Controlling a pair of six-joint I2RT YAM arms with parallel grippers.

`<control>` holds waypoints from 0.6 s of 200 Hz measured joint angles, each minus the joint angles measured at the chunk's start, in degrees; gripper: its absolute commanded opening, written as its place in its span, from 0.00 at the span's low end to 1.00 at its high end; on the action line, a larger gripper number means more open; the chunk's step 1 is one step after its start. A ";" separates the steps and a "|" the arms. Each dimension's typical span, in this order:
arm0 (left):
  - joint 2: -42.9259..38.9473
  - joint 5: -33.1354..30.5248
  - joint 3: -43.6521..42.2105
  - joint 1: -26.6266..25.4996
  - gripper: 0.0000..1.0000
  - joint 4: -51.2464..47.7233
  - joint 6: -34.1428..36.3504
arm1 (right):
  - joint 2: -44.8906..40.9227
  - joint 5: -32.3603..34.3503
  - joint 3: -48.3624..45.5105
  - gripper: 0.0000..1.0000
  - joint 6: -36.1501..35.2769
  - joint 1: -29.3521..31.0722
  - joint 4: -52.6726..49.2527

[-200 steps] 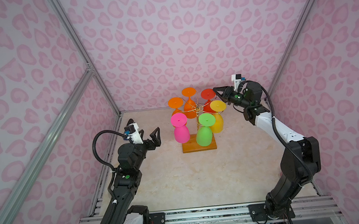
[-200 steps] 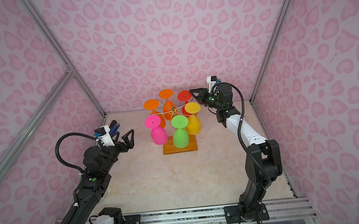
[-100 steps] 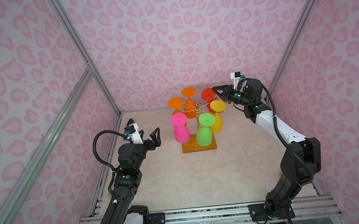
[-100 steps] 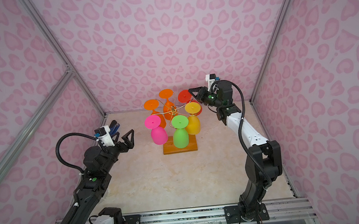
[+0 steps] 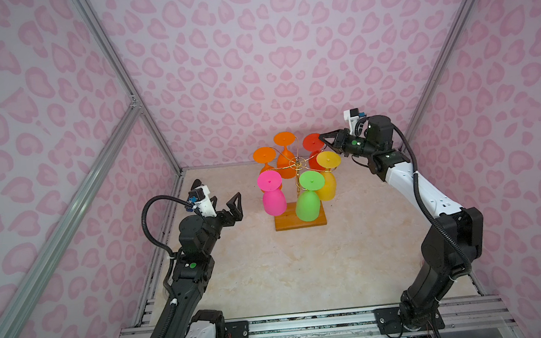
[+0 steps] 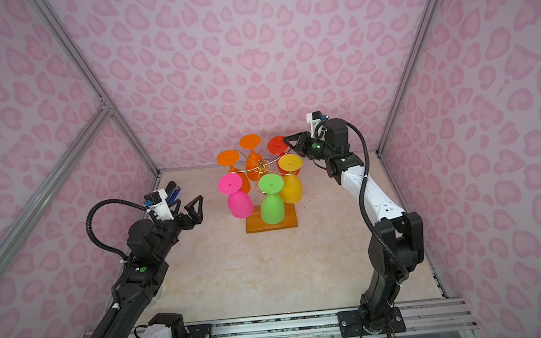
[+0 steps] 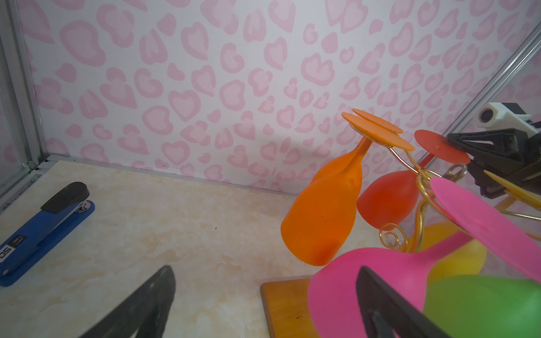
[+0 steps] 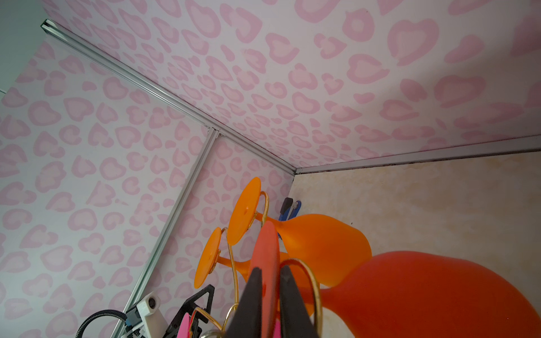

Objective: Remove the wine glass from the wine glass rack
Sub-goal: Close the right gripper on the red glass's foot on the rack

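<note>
The wine glass rack (image 5: 296,164) (image 6: 258,166), gold wire on a wooden base (image 5: 286,223) (image 6: 257,225), stands mid-table with several coloured glasses hanging upside down. My right gripper (image 5: 321,136) (image 6: 285,139) (image 8: 270,270) is at the back right arm of the rack. Its jaws are shut flat on the round foot of the red wine glass (image 5: 312,141) (image 6: 276,144) (image 8: 409,292), which still hangs in its wire curl. My left gripper (image 5: 226,199) (image 6: 188,201) (image 7: 263,270) hovers open to the left of the rack, apart from the pink glass (image 5: 273,196) (image 7: 351,281).
Two orange glasses (image 5: 285,155), a green one (image 5: 309,199) and a yellow one (image 5: 328,185) hang close round the red one. A blue stapler (image 7: 44,231) (image 6: 173,190) lies by the left wall. Patterned walls close off the back and both sides.
The right gripper's jaws have narrowed onto the red glass's foot. The left arm has not moved.
</note>
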 measured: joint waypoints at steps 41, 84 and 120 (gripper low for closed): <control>0.17 -0.02 0.00 0.00 0.98 0.02 0.00 | 0.68 -0.39 1.55 0.00 -1.07 0.00 -1.99; 0.37 -0.02 -0.04 0.00 0.98 0.04 0.00 | 0.96 -0.63 2.45 0.00 -0.79 -0.09 -3.08; 0.39 -0.02 -0.46 0.00 0.98 0.15 0.00 | 0.98 -1.42 2.10 0.00 1.97 -0.79 -2.45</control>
